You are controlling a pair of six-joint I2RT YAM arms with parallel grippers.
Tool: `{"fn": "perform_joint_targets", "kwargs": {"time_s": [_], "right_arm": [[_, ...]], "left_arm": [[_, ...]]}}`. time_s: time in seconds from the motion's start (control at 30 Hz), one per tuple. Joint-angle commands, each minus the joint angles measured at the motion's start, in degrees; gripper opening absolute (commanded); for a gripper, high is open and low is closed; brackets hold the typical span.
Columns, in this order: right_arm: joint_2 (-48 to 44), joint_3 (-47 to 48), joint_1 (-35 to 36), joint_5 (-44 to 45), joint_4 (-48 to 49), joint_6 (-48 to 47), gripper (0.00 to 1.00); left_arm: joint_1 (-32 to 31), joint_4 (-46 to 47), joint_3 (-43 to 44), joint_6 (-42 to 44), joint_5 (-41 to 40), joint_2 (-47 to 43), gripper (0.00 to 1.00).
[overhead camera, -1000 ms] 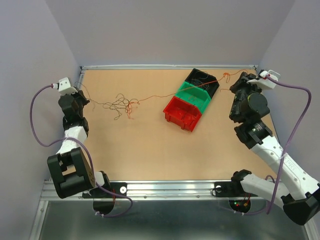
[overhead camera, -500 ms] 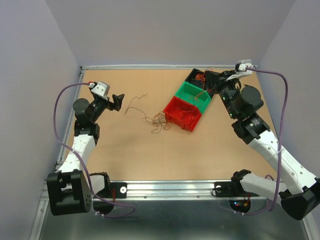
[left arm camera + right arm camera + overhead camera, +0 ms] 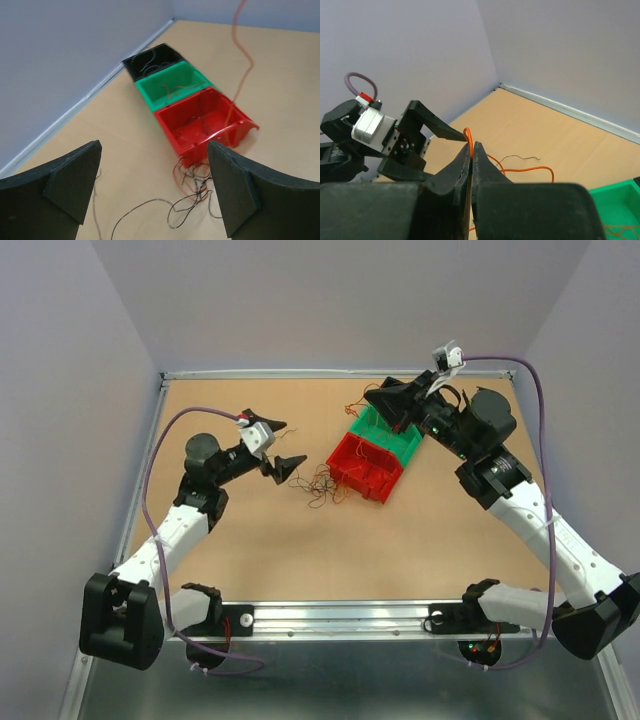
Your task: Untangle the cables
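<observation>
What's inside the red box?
An orange cable hangs down into the red box. Some thin wire lies on its floor too, though the near wall hides a strip of it.

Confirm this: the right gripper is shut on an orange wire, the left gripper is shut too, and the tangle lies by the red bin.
Wrong: the left gripper is wide open and empty, as the left wrist view shows. The right gripper is shut on the orange wire, and the tangle lies by the red bin.

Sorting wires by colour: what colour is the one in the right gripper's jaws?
Orange. The wire in the right gripper shows best in the right wrist view.
</observation>
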Motion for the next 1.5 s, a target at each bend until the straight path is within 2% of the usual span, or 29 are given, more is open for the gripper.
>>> {"fn": "perform_joint_targets", "kwargs": {"time_s": [0.0,0.03,0.2,0.33,0.47,0.57,0.6,0.63,0.67,0.83,0.93,1.0,1.1,1.2,1.3,1.33,1.4,1.43,1.47], "right_arm": [[0.6,5.0,0.0,-5.8,3.1,2.2,0.00],[0.7,5.3,-0.1,-6.1,4.3,3.0,0.00],[0.7,5.1,0.0,-6.7,9.5,6.6,0.01],[0.6,4.8,-0.1,-6.9,12.8,9.1,0.01],[0.4,4.5,-0.1,-6.8,15.0,10.2,0.01],[0.0,3.9,-0.1,-5.8,15.3,10.4,0.01],[-0.1,3.7,-0.1,-5.4,15.3,10.3,0.01],[-0.7,3.0,-0.1,-4.5,15.2,9.6,0.01],[-1.1,2.4,-0.1,-4.1,14.8,9.2,0.01],[-5.2,-6.5,-0.1,3.3,14.4,5.3,0.00],[-7.3,-17.2,-0.1,8.8,17.0,3.6,0.01],[-6.9,-19.7,-0.1,7.2,18.0,2.9,0.01],[-4.0,-22.1,-0.1,-2.5,21.0,1.3,0.01],[-1.4,-24.2,0.0,-9.7,26.2,1.6,0.08],[0.3,-25.7,0.0,-14.5,31.2,1.9,0.21],[1.0,-25.9,0.1,-15.8,33.9,2.0,0.39],[1.5,-26.6,0.0,-19.3,36.5,2.3,0.57],[1.9,-26.9,0.2,-20.0,37.7,2.6,0.68],[2.0,-27.4,0.2,-20.5,39.7,3.0,0.72]], "left_arm": [[-7.9,7.4,3.0,2.8,4.2,0.7,0.99],[-10.6,8.2,3.5,2.8,2.7,2.1,0.99],[-16.2,8.9,8.5,1.4,-0.1,11.3,0.99],[-21.0,9.0,12.2,3.1,-5.8,17.8,0.99],[-22.9,8.8,16.3,2.9,-7.4,24.5,0.97],[-23.4,7.5,19.4,1.8,-7.1,28.8,0.74],[-23.5,6.9,19.9,1.6,-7.4,29.5,0.59],[-23.5,4.6,21.0,1.6,-8.8,30.0,0.18],[-23.6,3.4,21.3,1.5,-9.7,30.0,0.01],[-23.6,2.1,18.9,2.1,-16.6,21.3,0.00],[-23.5,-1.1,20.1,1.8,-19.5,15.5,0.00],[-23.5,-4.7,22.6,2.1,-19.7,13.8,0.00],[-23.5,-18.8,31.4,4.0,-18.9,12.3,0.00],[-23.5,-28.0,40.6,4.7,-19.2,12.3,0.00],[-23.5,-33.6,47.3,4.3,-19.7,12.1,0.00],[-23.5,-34.3,48.9,4.0,-19.7,11.8,0.00],[-23.5,-35.3,49.6,3.1,-20.1,11.5,0.00],[-23.5,-35.4,49.8,2.9,-20.4,11.3,0.00],[-23.5,-35.5,49.8,2.8,-20.7,11.4,0.00]]}}
